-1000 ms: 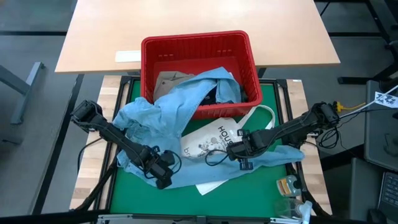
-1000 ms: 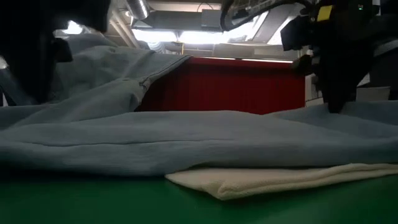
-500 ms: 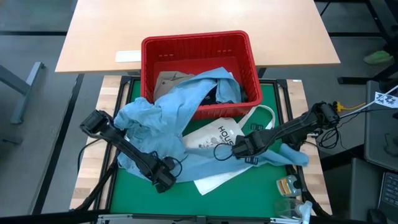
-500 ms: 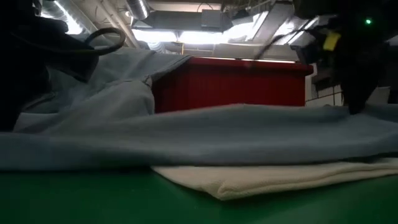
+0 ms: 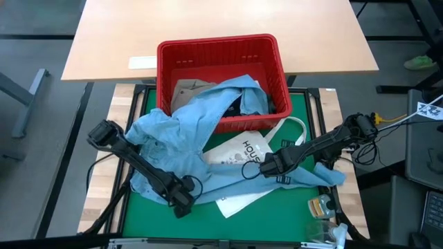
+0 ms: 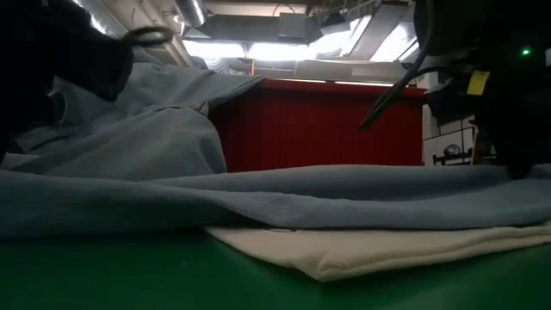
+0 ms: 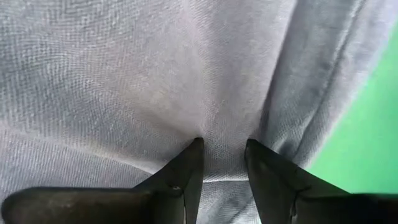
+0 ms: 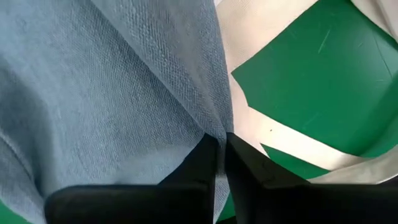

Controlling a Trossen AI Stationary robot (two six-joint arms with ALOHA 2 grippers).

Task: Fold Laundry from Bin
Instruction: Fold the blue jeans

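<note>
Since a second ago the right arm has drawn the light blue denim garment further to the right, so the blue band across the white tote bag and the green mat lies flatter.

At the left, the left gripper sits low near the mat's front edge, its dark fingers set a little apart with the blue cloth lying below them. The denim is soft and rumpled: it bunches in a heap over the mat's left side, spills out over the front rim of the red slotted plastic bin, and stretches as a long strip across the tote. Inside the bin lie a khaki-tan piece and something dark under the blue cloth.

At the right, the right gripper rests over the tote, its fingers nearly together, nipping the denim's edge.
</note>
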